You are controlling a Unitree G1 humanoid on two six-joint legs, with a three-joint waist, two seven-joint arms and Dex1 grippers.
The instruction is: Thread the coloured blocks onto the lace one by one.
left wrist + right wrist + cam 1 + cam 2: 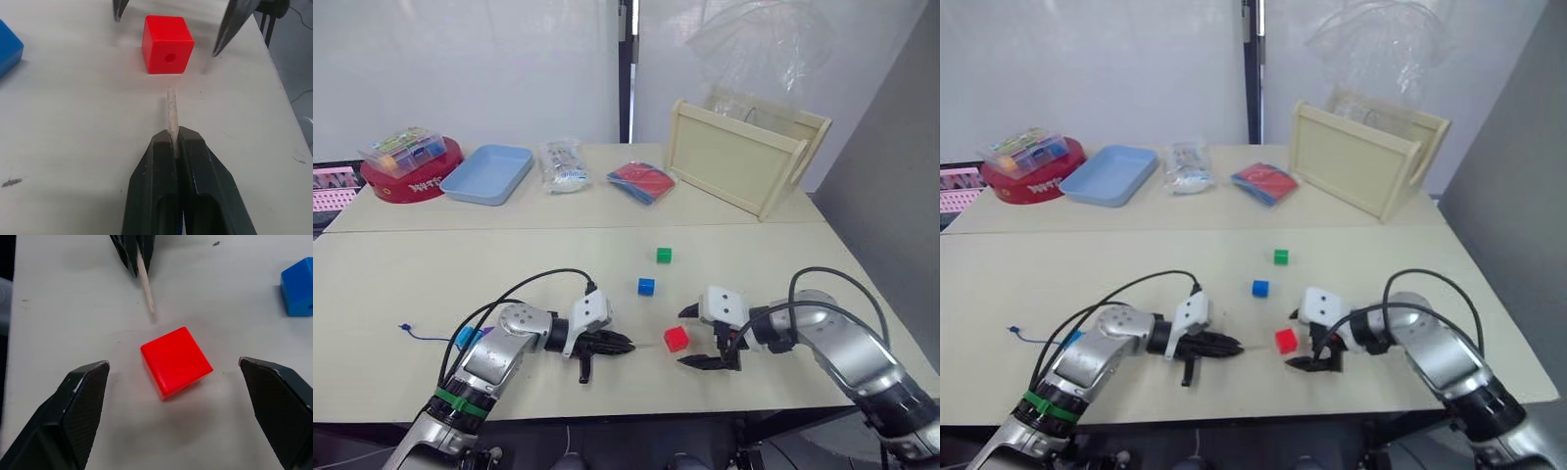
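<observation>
A red block (676, 339) lies on the table between the two fingers of my open right gripper (690, 338), which touch neither side of it. My left gripper (625, 344) is shut on the lace's pale stiff tip (171, 110). That tip points at the hole in the red block (167, 44) from a short gap away. The dark-blue lace (421, 336) trails back to the left past a cyan block (467, 338) beside my left forearm. A blue block (646, 286) and a green block (664, 255) sit farther back on the table.
Along the back of the table stand a red round tin (406, 184) with a clear box on it, a light-blue tray (489, 173), a clear bag (565, 164), a red and blue packet (641, 181) and a wooden tray (744, 157).
</observation>
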